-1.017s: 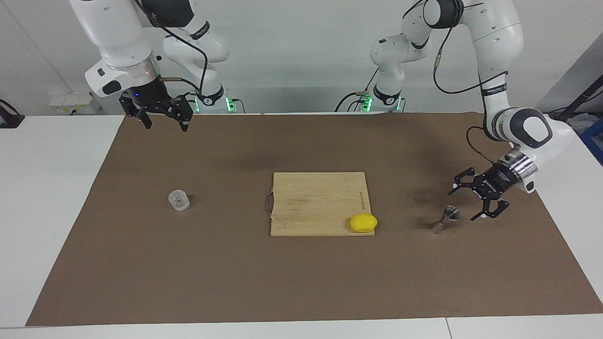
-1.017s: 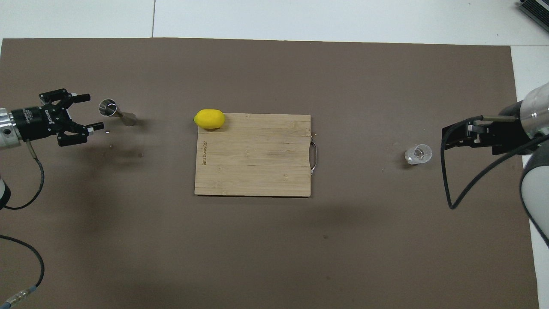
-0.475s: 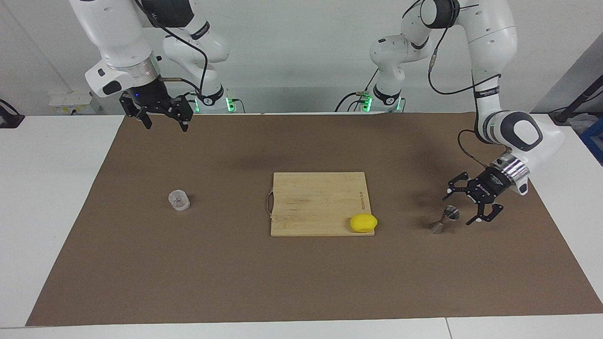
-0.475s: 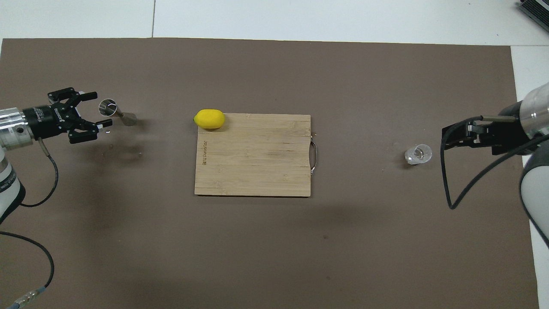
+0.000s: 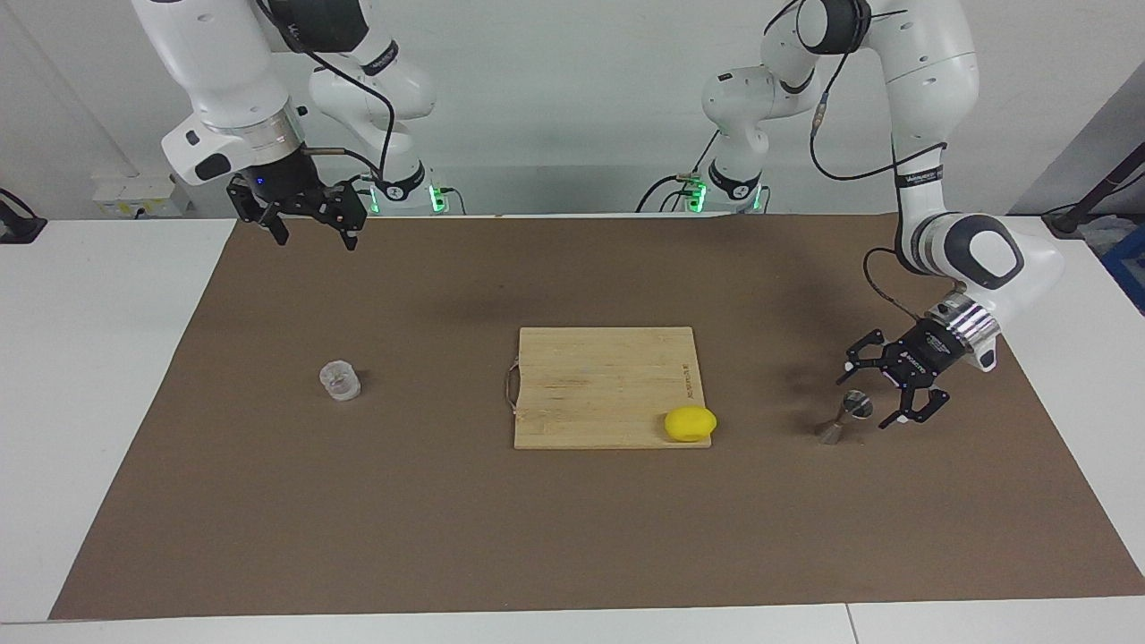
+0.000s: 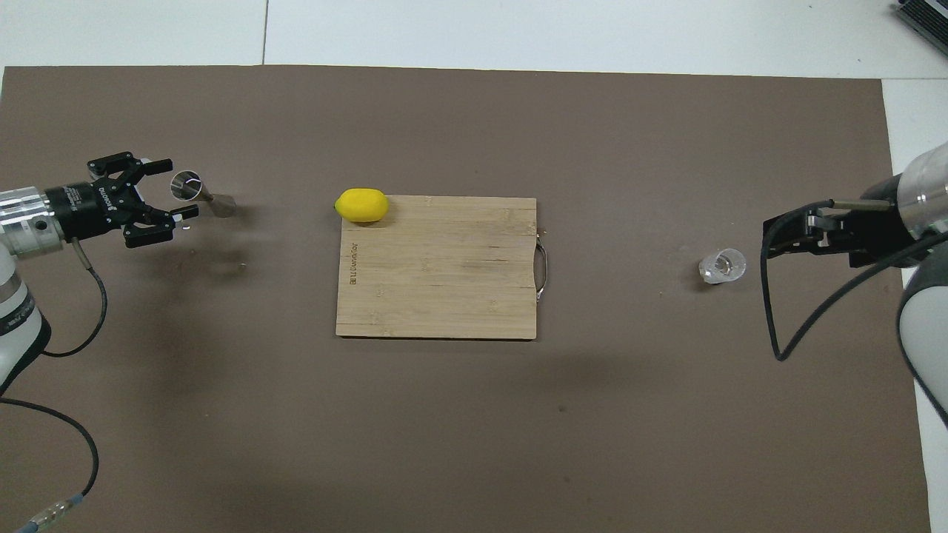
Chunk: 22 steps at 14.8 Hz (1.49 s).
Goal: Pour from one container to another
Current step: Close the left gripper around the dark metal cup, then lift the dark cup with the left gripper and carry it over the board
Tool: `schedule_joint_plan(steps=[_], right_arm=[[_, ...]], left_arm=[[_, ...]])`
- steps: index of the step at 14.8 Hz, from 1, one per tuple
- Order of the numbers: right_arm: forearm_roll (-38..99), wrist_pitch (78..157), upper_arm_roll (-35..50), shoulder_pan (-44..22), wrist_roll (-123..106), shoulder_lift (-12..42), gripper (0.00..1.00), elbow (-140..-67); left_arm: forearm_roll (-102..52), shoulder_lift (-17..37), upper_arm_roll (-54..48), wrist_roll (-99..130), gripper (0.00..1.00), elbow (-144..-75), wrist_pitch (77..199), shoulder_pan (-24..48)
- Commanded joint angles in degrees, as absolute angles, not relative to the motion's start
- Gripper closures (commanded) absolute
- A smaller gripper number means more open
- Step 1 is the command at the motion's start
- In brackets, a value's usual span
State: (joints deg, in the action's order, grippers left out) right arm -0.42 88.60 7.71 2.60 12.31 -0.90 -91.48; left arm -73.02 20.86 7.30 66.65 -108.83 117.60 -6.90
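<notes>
Left jaws (image 6: 172, 189) spread wide, straddling upper cup of jigger (image 6: 200, 198), not yet gripping. In overhead view jigger leans, long axis toward 4 o'clock, at left arm's end of tabletop (image 6: 474, 429). Left arm low, wrist tilted down. Right jaws (image 5: 315, 234) open, waiting aloft; tumbler (image 5: 340, 380) stands untouched at right arm's end.

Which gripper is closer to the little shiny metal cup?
Left. The left gripper is right at the jigger, fingers either side. The right gripper waits raised near its base, at the table's right-arm end.
</notes>
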Motion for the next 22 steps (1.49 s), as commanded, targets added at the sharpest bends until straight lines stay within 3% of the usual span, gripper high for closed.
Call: schedule_joint_plan(steps=[1,8,19,20,22], right_arm=[[0.44,88.51,8.00,2.99,11.78,-1.14,0.00,-92.02],[0.44,88.51,8.00,2.99,11.60,-1.14,0.00,-91.93],[0.44,88.51,8.00,3.08,11.69,-1.14,0.00,-91.93],[0.44,88.59,8.00,3.08,11.69,-1.14,0.00,-91.93],[0.44,88.59,8.00,2.99,11.69,-1.14,0.00,-91.93]], left_arm=[[-74.18,19.86,7.56,66.62,0.14,-110.39,119.00,-6.15],[-75.15,19.95,7.29,66.53,0.14,-110.30,119.35,-6.15],[-75.06,19.95,7.21,66.53,0.24,-110.30,119.44,-6.06],[-75.06,19.95,7.21,66.53,0.38,-110.30,119.44,-6.06],[-75.06,19.86,7.21,66.62,1.00,-110.30,119.27,-6.06]])
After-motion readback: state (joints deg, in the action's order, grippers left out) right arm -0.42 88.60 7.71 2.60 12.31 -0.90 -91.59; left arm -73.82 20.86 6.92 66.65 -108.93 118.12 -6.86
